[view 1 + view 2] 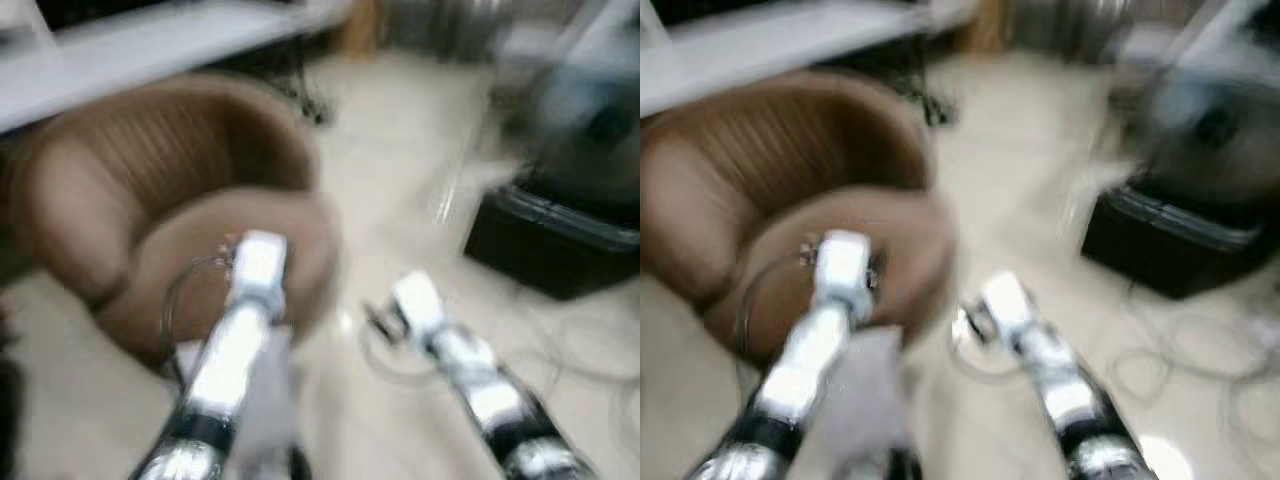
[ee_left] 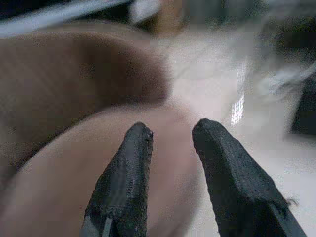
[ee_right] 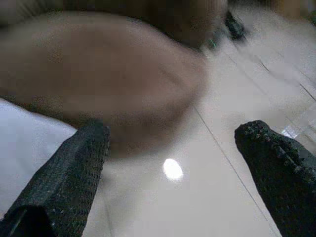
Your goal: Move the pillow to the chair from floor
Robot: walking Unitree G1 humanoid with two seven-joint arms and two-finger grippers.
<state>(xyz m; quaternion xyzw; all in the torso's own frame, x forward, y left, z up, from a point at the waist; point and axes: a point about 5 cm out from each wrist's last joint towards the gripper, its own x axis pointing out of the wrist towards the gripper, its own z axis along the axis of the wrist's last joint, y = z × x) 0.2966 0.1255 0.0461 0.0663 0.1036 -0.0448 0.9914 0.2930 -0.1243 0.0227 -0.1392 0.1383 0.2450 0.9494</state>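
**Blurred view of a brown chair on a pale tiled floor**

The head views are smeared by motion. A brown round-backed chair stands on a glossy cream tiled floor, with its padded seat facing the robot. Behind the chair a long white tabletop runs across the back of the room. To the robot's right a black box sits on the floor with a dark, blurred shape above it, and pale cables loop over the tiles near it.

Both silver arms reach forward. The left claw hangs over the front of the chair seat, its two black fingers a little apart with nothing between them. The right claw is over bare floor just beside the chair's front edge, its fingers spread wide and holding nothing; a ceiling light glints on the tiles between them.

The pillow, white, lies low beside the chair's base, next to the right claw's finger. In the head views a pale shape under the left arm may be the same pillow, but the blur leaves that unsure.
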